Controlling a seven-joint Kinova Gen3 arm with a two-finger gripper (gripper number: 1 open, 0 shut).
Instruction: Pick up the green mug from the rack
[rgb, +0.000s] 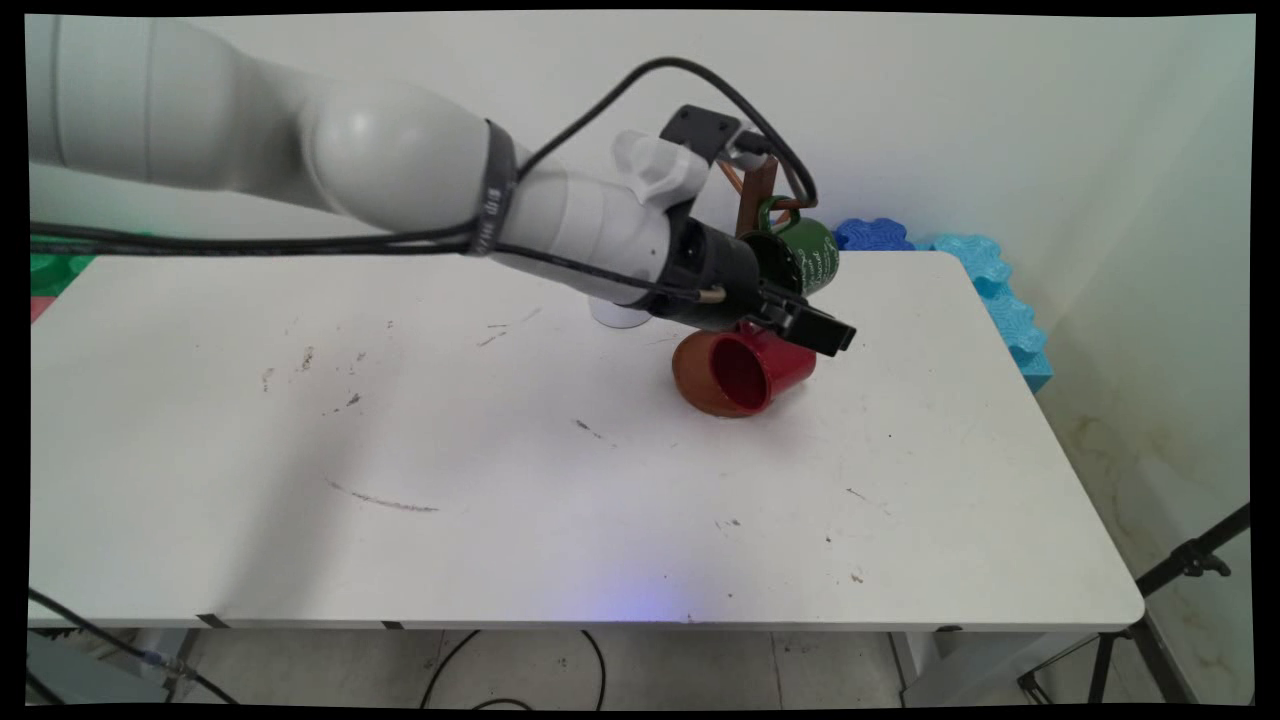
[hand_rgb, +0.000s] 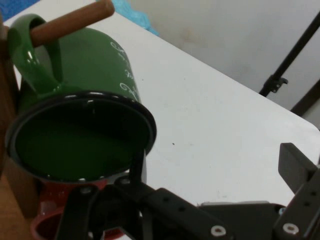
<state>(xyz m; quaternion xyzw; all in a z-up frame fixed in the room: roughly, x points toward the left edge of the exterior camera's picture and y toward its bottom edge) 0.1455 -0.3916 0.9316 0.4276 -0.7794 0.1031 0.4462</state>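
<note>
A: At centre frame, what do the jaws (rgb: 815, 330) do?
B: Spread wide, just above a red mug (rgb: 752, 372) hanging sideways on a wooden stand.
A: And behind?
B: A green mug (hand_rgb: 80, 125) hangs on a wooden peg (hand_rgb: 70, 22).

The green enamel mug (hand_rgb: 82, 95) hanging by its handle on a wooden peg (hand_rgb: 70, 22) carries white cursive lettering on its side, seen in both views, but the words are too small and curved away to read. No other text is legible.
</note>
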